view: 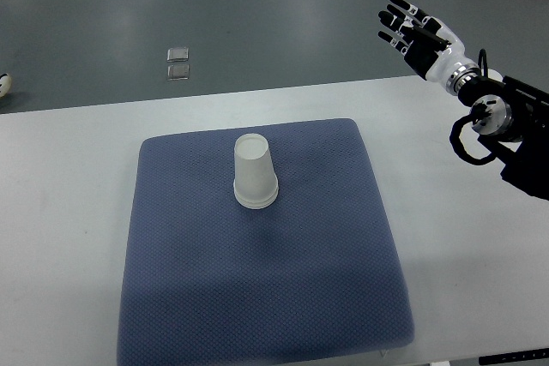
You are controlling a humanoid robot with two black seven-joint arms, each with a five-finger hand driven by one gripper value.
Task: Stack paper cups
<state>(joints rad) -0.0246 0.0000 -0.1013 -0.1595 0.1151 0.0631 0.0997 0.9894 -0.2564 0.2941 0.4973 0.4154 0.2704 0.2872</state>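
I see the paper cups (255, 172) standing upside down on the blue mat (257, 289), nearer its far edge; it looks like a nested stack, though I can't count them. My right hand (417, 32) hangs past the table's (69, 177) far right corner, fingers spread, holding nothing.

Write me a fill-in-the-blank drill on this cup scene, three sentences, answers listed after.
1. The white paper cup stack stands upside down on a ____ mat.
2. The right hand is raised past the table's far edge with its fingers ____ and holding nothing.
3. The mat lies on a ____ table.

Missing words: blue; open; white
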